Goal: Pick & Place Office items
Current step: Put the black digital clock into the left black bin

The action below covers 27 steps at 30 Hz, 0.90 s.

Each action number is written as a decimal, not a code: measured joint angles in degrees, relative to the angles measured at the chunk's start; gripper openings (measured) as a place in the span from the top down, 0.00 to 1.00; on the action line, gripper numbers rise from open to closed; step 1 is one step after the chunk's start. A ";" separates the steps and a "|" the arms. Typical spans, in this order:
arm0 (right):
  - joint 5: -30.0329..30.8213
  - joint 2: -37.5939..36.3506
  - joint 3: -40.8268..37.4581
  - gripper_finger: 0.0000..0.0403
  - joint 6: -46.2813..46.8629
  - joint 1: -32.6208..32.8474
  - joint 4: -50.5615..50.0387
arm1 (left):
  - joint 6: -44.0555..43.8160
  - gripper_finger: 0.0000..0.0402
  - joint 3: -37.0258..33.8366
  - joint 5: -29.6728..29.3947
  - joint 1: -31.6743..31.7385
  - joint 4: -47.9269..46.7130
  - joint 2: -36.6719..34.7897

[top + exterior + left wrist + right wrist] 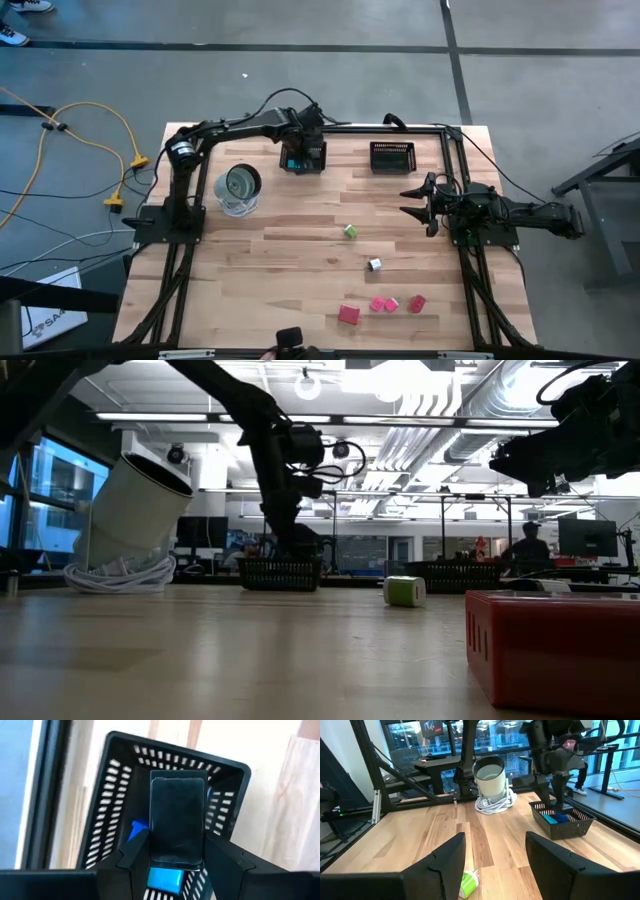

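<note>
Left gripper [177,857] hangs over the black perforated mesh basket [115,780] at the pale plank desk's [290,270] 12 o'clock edge, fingers clamped on a smooth black rectangular block [178,822]; glossy blue blocks [165,879] lie inside. Right gripper [495,855] waits at 3 o'clock, fingers apart, short of a green cube [468,884].

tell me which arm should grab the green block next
Right, probably. The right gripper hangs open and empty over the table's right side, and the green block lies just ahead of its fingers in the right wrist view. The left gripper is busy over the left basket, holding a black piece.
</note>
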 joint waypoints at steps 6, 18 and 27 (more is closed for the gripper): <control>0.02 0.00 0.00 0.52 0.00 -0.01 0.00 | 1.49 0.62 0.02 1.55 -0.26 2.02 1.35; 0.02 0.00 0.00 0.52 0.00 -0.01 0.00 | -13.15 0.62 0.09 0.61 -0.28 6.44 2.16; 0.02 0.00 0.00 0.52 0.02 -0.02 0.00 | -33.66 0.62 0.09 -4.34 -1.59 8.58 2.16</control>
